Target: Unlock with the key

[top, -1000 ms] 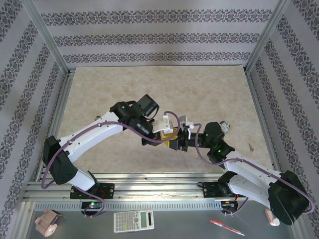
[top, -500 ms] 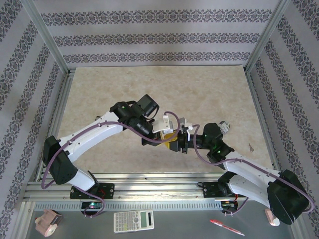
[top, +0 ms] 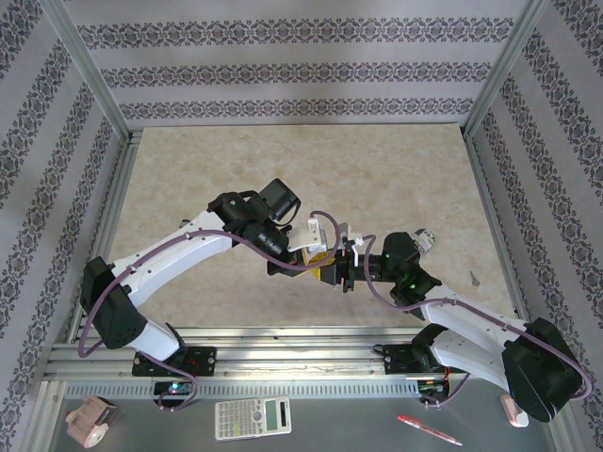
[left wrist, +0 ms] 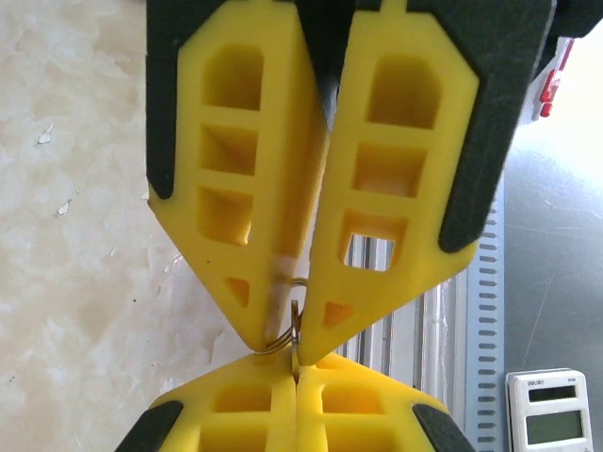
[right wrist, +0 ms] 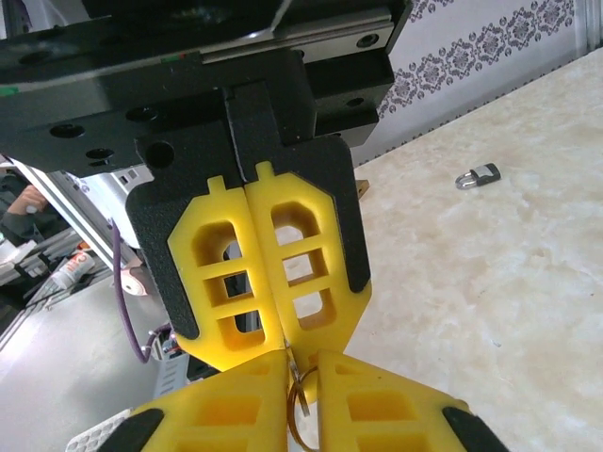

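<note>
My two grippers meet tip to tip above the table's near middle. The left gripper (top: 327, 256) (left wrist: 300, 365) is shut, pinching the thin metal key (left wrist: 300, 325) at its fingertips. The right gripper (top: 347, 268) (right wrist: 301, 365) faces it, its jaws drawn in to a narrow gap on the key (right wrist: 294, 363) and its wire key ring (right wrist: 301, 414) (left wrist: 279, 341). A small silver padlock (right wrist: 479, 175) (top: 474, 279) lies on the table off to the right, apart from both grippers.
Aluminium frame rails (top: 283, 341) run along the table's near edge and sides. Beyond the rail lie a calculator (top: 252, 417) (left wrist: 554, 414), a red pen (top: 429, 429) and a pinkish tape roll (top: 89, 421). Patterned walls surround the marbled table (top: 283, 169).
The right gripper's jaws have closed in around the key and ring, and its wrist has stayed about where it was. The left arm has stayed still.
</note>
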